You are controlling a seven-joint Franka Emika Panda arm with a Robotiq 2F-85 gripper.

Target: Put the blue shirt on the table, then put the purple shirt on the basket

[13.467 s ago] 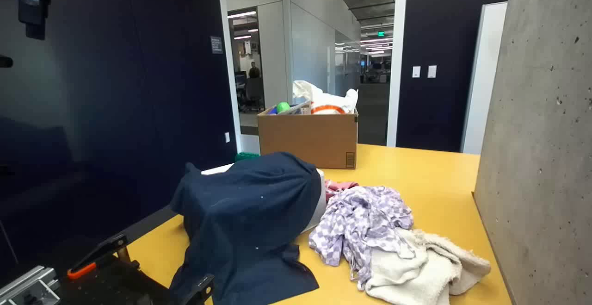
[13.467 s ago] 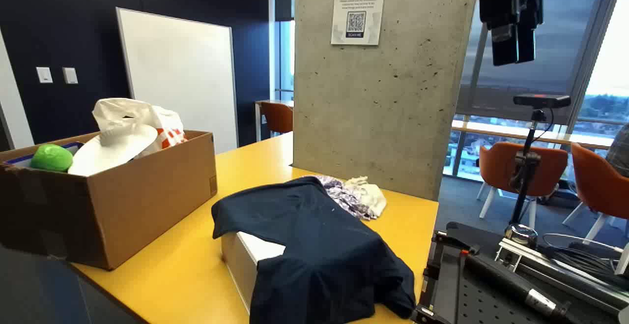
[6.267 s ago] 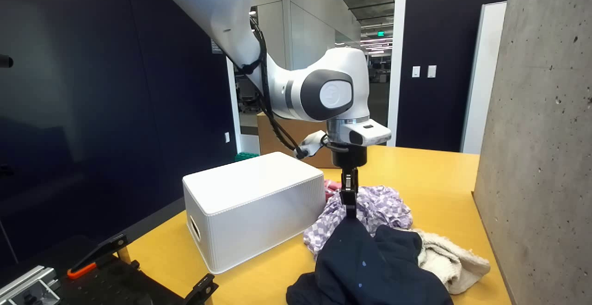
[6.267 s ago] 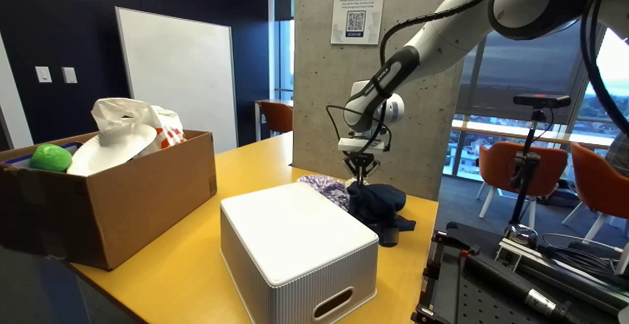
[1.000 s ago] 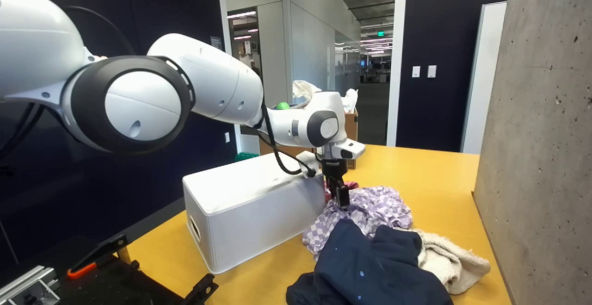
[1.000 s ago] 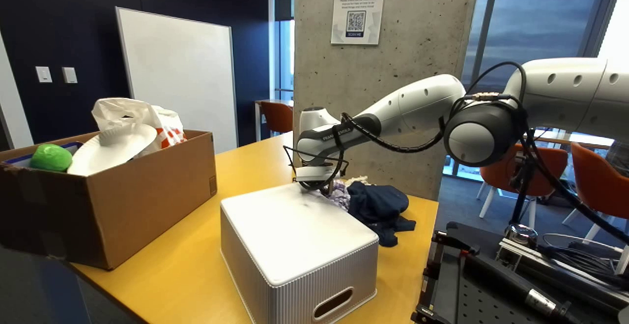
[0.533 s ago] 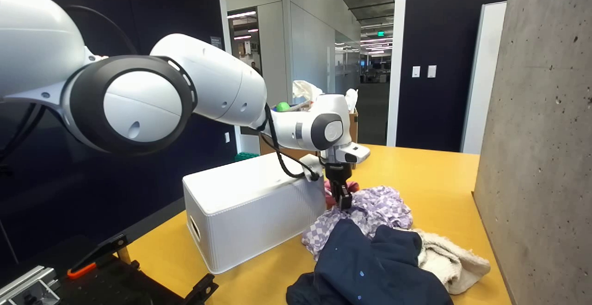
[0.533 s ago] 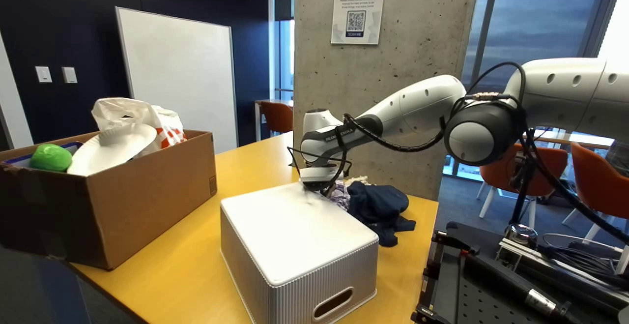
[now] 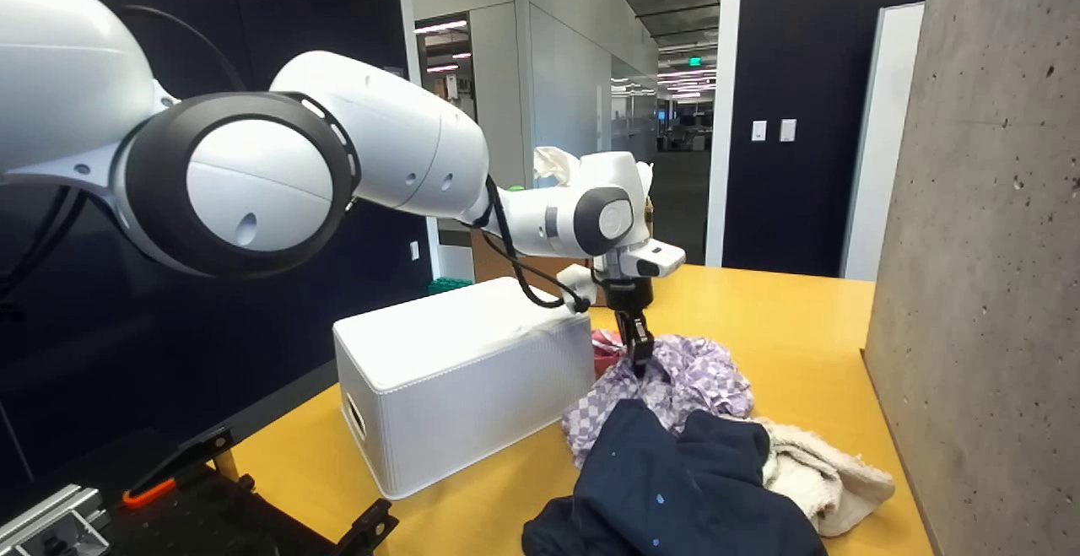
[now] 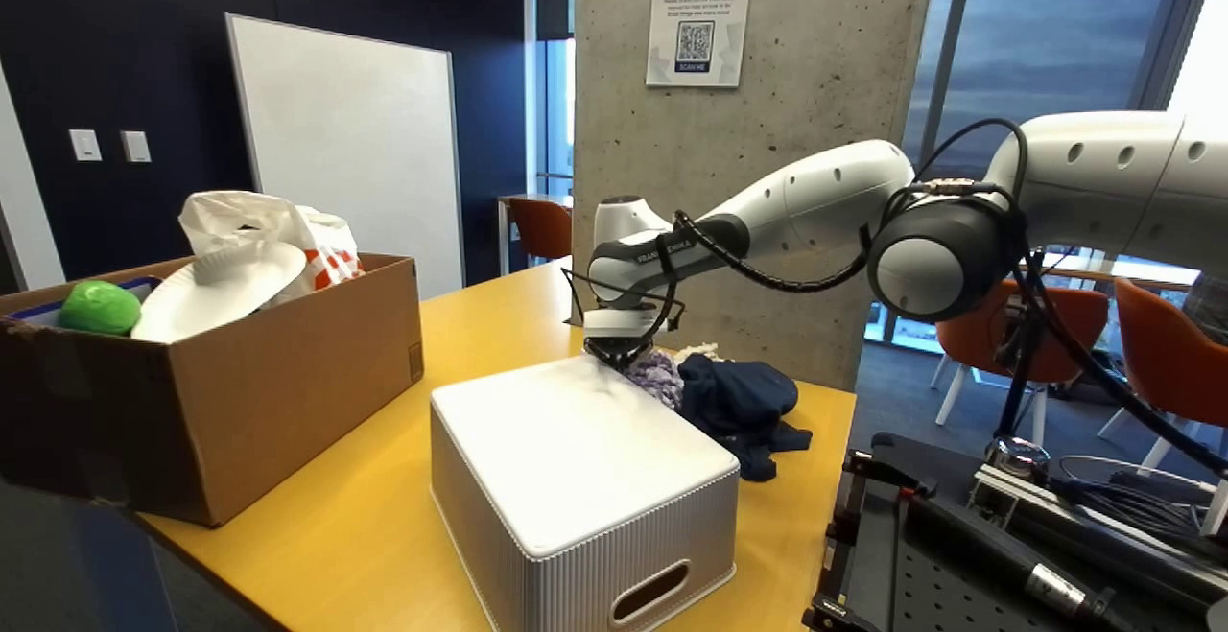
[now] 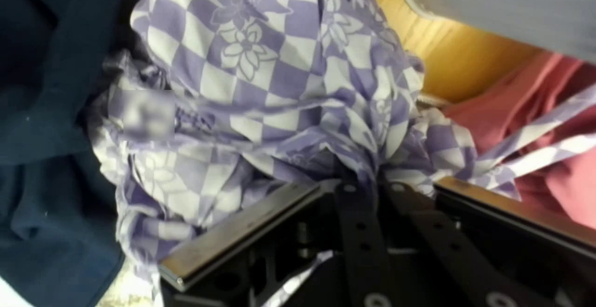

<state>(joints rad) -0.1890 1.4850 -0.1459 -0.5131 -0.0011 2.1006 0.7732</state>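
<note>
The purple shirt, checked purple and white, lies crumpled on the yellow table beside the basket. My gripper points down into it. In the wrist view, folds of the purple shirt gather to a pinch between the fingertips of the gripper, which is shut on them. The dark blue shirt is heaped on the table in front, clear of the gripper. In both exterior views the white basket shows a flat, bare top. The arm's wrist hides part of its far edge in an exterior view.
A cream cloth lies partly under the blue shirt. Red cloth sits behind the purple shirt by the basket. A filled cardboard box stands at the table's far end. A concrete pillar borders the table.
The blue shirt, earlier draped over the basket, was carried to the table and let go. Within the last second my gripper has shut on the purple shirt and risen slightly, drawing the fabric up.
</note>
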